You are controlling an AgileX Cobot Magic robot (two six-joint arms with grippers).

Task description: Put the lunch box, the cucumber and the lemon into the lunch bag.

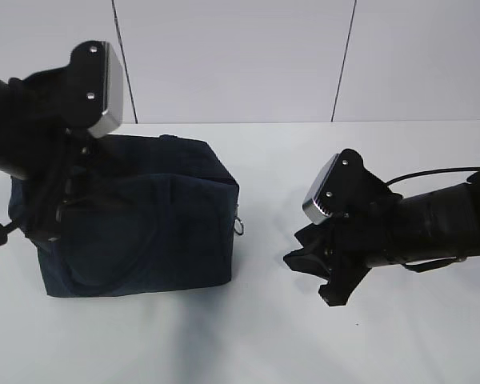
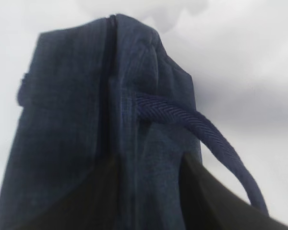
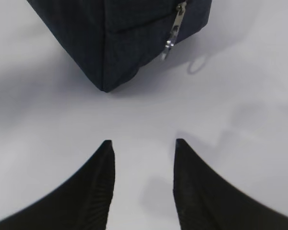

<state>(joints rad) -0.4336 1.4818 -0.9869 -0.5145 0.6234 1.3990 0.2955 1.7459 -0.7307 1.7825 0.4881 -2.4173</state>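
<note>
The lunch bag (image 1: 144, 216), boxy dark navy fabric, stands upright on the table, its zipper (image 2: 105, 86) closed along the top. A strap handle (image 2: 216, 143) loops off its side, and the metal pull (image 3: 173, 36) dangles at the end nearest the right gripper (image 3: 141, 148).

A white table (image 1: 248, 336) spreads from near to far. Behind it stands a pale panelled wall (image 1: 240, 56), with two dark vertical seams, left and right.
</note>
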